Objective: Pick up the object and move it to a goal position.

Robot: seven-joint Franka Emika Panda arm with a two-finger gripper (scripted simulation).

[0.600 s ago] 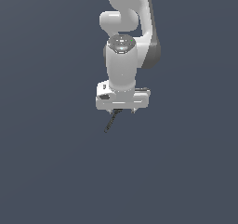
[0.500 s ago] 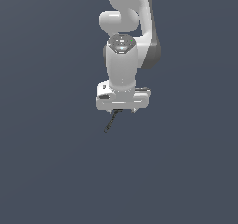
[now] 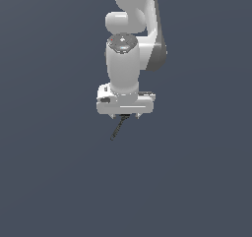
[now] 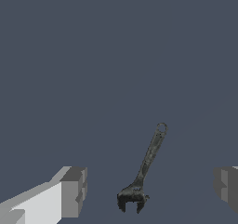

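The object (image 4: 149,157) is a thin dark grey-black wrench lying on the flat grey surface. In the wrist view its jaw end lies between my two fingers and its ring end points away from them. My gripper (image 4: 148,190) is open, with one finger (image 4: 72,190) and the other finger (image 4: 226,186) well apart on either side of the wrench and touching nothing. In the exterior view the white gripper bar (image 3: 125,104) hangs just above the object (image 3: 118,128), which sticks out below it as a short dark stick.
The white arm (image 3: 133,29) rises from the gripper to the frame's upper edge. Plain grey surface (image 3: 197,182) lies all around, with no other object in view.
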